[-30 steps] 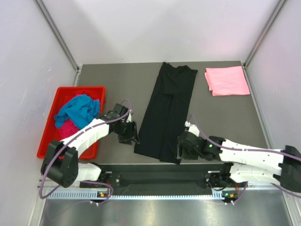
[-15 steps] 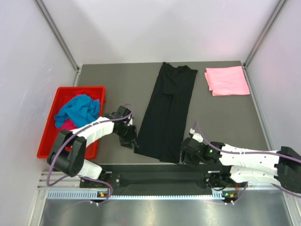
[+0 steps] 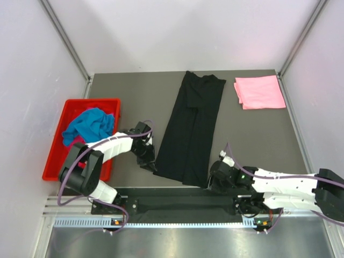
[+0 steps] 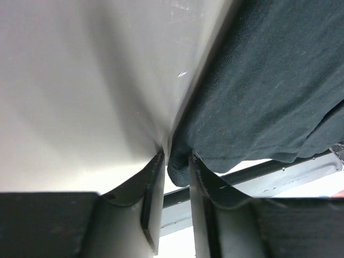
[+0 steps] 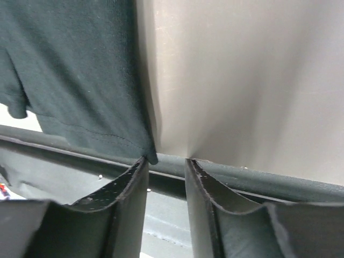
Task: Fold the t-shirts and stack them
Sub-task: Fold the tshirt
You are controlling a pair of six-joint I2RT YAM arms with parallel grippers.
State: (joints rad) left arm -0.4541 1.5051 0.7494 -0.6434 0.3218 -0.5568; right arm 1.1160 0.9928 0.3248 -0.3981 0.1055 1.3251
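Observation:
The black t-shirt [image 3: 191, 126] lies as a long narrow strip down the middle of the table. My left gripper [image 3: 151, 165] is at its near-left corner. In the left wrist view that gripper [image 4: 176, 156] is closing on the bunched corner of the black t-shirt [image 4: 258, 80]. My right gripper [image 3: 210, 184] is at the near-right corner. In the right wrist view it [image 5: 165, 160] stands open, and the corner of the shirt [image 5: 75, 70] just touches its left fingertip [image 5: 141, 164]. The light pink t-shirt [image 3: 259, 91] lies folded at the back right. The turquoise t-shirt [image 3: 88, 126] and a bit of the magenta one [image 3: 74, 143] lie in the tray.
The red plastic tray [image 3: 91, 101] stands at the left edge of the table. The black mounting rail [image 3: 183, 201] runs along the near edge just below both grippers. White walls close in the sides and the back.
Both grippers have moved toward the near edge, down to the shirt's two near corners. The left arm has drawn in to the near-left corner, and the right has slid nearer and slightly right.

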